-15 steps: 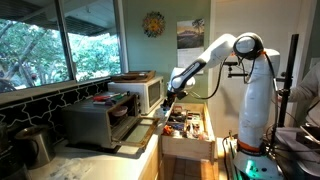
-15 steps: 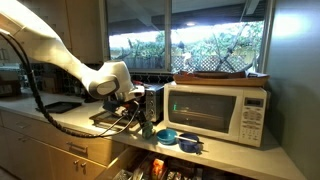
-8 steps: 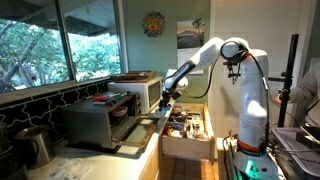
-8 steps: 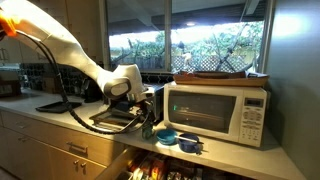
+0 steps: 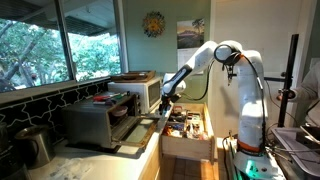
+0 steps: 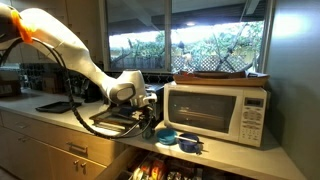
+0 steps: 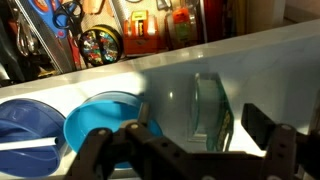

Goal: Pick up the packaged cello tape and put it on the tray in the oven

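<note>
the gripper [image 7: 198, 128] hangs low over the white counter [image 7: 170, 75], its two dark fingers spread wide with nothing pinched between them. the packaged cello tape [image 7: 210, 108] sits on the counter in the gap ahead of the fingers, a narrow clear-greenish shape that seems to stand on its edge, untouched as far as the wrist view shows. just beside it is a light blue bowl [image 7: 100, 125], and next to that a darker blue dish [image 7: 25, 125]. past the counter's edge an open drawer [image 5: 187, 150] shows a clutter of small bright things i can't name.

in an exterior view the arm [image 6: 60, 45] reaches across from the side and the gripper [image 6: 143, 103] is down near the counter, next to the white microwave [image 6: 220, 112]. the oven [image 5: 95, 122] stands further along the counter with its front door dropped open; the cavity is too dark for me to pick out the tray. the tape is close beside it, on the microwave's side. behind everything, a window [image 5: 40, 45] looks onto green trees.
</note>
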Controlling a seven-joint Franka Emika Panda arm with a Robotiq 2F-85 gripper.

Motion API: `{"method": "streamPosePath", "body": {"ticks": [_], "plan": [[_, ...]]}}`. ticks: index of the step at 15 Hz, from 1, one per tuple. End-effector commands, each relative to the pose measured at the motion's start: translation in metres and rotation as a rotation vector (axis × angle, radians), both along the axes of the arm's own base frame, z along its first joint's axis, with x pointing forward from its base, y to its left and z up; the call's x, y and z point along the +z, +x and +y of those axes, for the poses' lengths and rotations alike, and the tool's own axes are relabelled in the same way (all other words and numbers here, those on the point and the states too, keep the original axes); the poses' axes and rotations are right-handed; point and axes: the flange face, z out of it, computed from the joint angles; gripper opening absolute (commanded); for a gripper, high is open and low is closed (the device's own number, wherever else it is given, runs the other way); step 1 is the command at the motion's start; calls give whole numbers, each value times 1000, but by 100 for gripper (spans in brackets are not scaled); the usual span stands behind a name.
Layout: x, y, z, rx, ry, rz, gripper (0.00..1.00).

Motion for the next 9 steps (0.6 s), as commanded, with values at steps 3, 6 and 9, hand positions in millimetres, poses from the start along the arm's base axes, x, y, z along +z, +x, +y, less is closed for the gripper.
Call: {"method": "streamPosePath", "body": {"ticks": [3,6,9], "plan": [[1,0,8,-14,49,36,76],[-7,7,14,-27,75,31,79],[-8,11,16,-42,83,8,81]]}}
